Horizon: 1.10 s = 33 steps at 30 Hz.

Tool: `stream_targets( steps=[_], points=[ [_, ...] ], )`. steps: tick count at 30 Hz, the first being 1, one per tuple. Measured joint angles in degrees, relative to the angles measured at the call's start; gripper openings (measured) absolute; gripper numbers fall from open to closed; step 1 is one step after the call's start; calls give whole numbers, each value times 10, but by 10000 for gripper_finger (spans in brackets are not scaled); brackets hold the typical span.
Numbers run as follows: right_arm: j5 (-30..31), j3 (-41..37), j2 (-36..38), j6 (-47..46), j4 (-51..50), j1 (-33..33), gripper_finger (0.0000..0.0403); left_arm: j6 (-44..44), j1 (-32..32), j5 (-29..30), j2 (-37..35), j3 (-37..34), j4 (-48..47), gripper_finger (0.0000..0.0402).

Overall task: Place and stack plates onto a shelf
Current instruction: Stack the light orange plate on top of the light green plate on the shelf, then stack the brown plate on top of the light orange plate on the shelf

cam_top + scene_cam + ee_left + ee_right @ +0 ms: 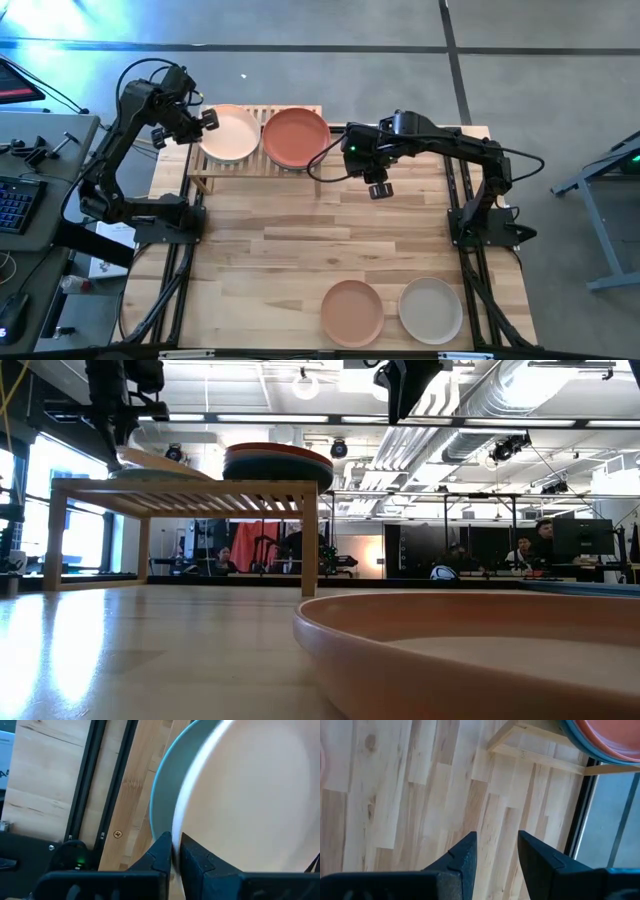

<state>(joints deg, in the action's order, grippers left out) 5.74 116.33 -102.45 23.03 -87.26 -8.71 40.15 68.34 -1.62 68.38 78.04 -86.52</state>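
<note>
No brand, label or readable writing shows on the plates, the shelf or the arms.

The left pincer is pressed together on the rim of the peach plate, which lies tilted on the left half of the shelf. From the left wrist, its fingers grip the pale rim, and a teal-edged plate shows just under it; how many plates lie beneath cannot be made out.

The right pincer hangs over the bare tabletop, just beside the shelf's right end, its jaws spread and holding nothing. Next to it on the shelf sits the terracotta plate atop a stack; the lower plates show only as thin edges.

Well away from both pincers, at the table's near edge, lie a tan-orange plate and a beige plate. In the low view the tan-orange one is cut off by the frame.
</note>
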Motion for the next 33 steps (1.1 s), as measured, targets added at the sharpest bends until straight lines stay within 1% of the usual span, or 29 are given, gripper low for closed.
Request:
stream_targets(
  steps=[4,8,13,18,20,23,27,30,33],
  points=[
    [-3,0,0,0,0,0,119,-13,0,-13,0,0,0,41],
    [-3,0,0,0,0,0,119,-13,0,-2,0,0,0,67],
    [-3,0,0,8,0,0,119,-13,0,-2,0,0,-7,86],
    [-3,0,0,14,1,0,119,-14,0,-17,0,0,-19,87],
    [-3,0,0,13,0,0,119,-16,0,-36,0,0,-19,88],
    [-4,0,0,5,0,0,119,-54,-1,-72,-3,0,-25,88],
    [-4,0,0,-10,-5,0,119,-68,-6,-96,-19,0,-28,86],
    [-4,0,0,-29,-5,0,119,-71,-18,-99,-37,0,-28,86],
    [-5,0,0,-70,-11,0,119,-84,-37,-102,-60,0,-29,86]
  ],
)
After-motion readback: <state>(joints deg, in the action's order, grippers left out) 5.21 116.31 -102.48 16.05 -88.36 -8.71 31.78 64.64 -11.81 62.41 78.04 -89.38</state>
